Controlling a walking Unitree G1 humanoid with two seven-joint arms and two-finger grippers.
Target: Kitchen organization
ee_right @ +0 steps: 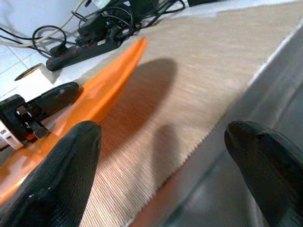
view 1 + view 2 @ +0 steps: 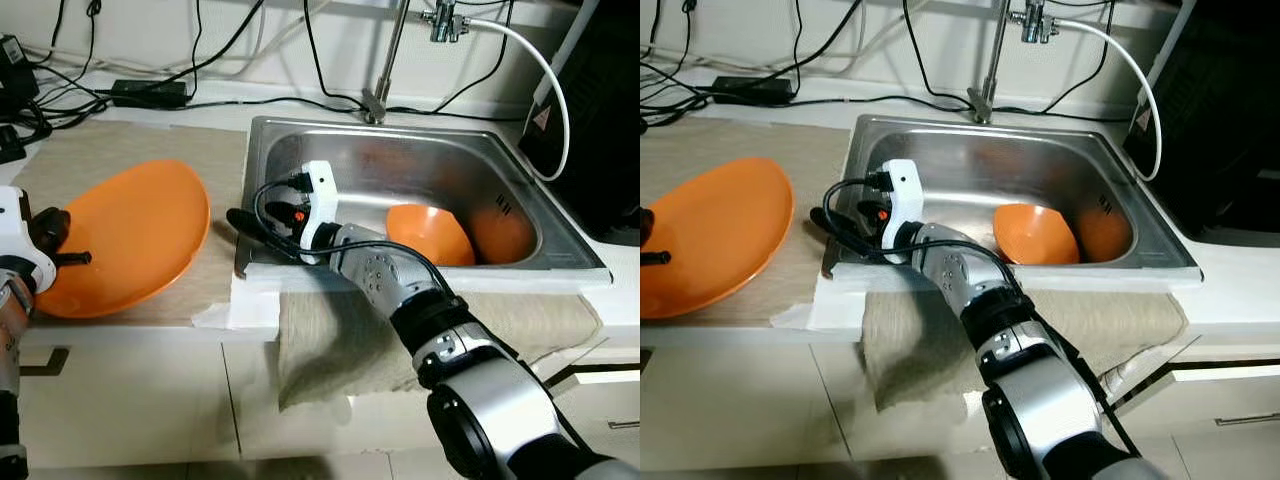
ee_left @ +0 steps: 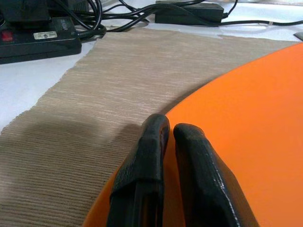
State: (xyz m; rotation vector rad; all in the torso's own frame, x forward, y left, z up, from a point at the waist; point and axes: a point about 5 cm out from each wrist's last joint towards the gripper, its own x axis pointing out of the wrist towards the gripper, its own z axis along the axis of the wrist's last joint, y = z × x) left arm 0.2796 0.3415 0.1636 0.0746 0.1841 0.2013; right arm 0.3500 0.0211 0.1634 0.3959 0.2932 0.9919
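Looking from the head, the orange plate (image 2: 125,235) is held tilted over the bench (image 2: 120,150) beside the sink (image 2: 300,140); an orange bowl (image 2: 430,235) sits inside the sink. Left wrist: left claw (image 3: 169,130) pinches the plate's rim. Right wrist: right claw (image 1: 165,142) gapes wide over the sink's edge.

Hidden and cut-off parts
The right arm (image 2: 400,290) covers part of the sink's (image 2: 470,150) front rim; the picture's edge crops the orange plate (image 2: 710,235).
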